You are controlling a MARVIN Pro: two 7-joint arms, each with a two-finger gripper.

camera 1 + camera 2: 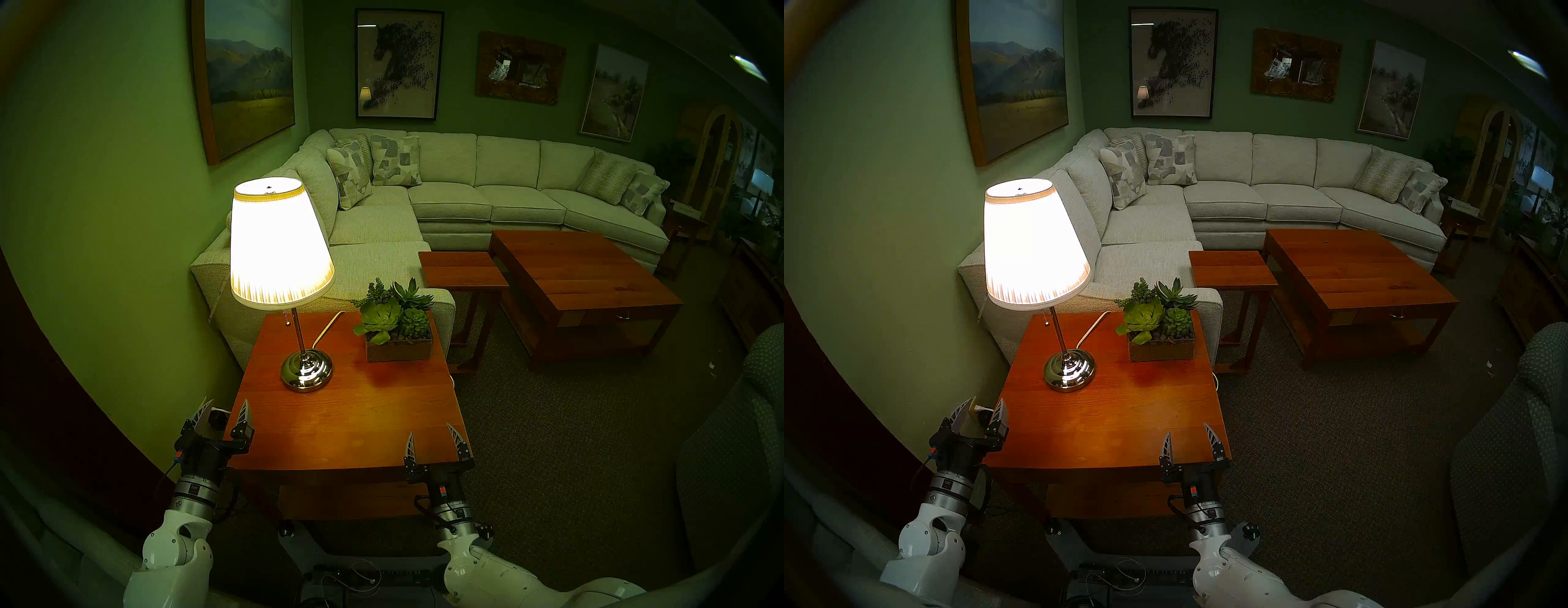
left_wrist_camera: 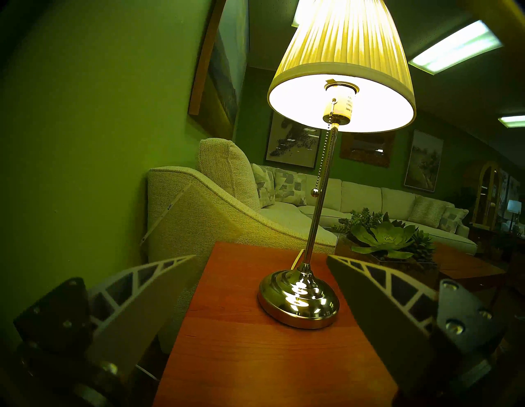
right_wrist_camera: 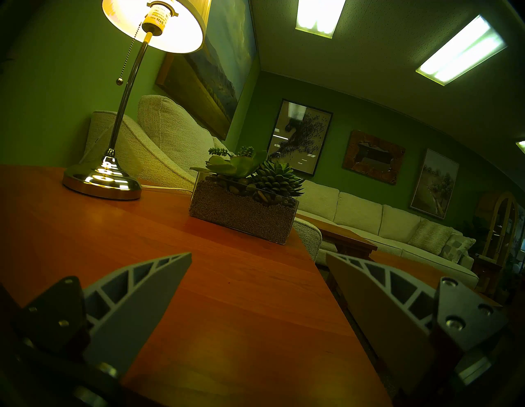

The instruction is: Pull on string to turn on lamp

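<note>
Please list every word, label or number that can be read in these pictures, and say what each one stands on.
"MAX": on the cream label around the bulb socket of the lit table lamp with white pleated shade, seen from the right wrist.
The label's other lines are too small and blurred to read.
Nothing else legible.

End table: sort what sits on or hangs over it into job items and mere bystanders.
Job items:
- lamp, lit
- pull chain, hanging free beside the pole
- left gripper and right gripper, both open and empty

Bystanders:
- succulent planter
- white power cord
</note>
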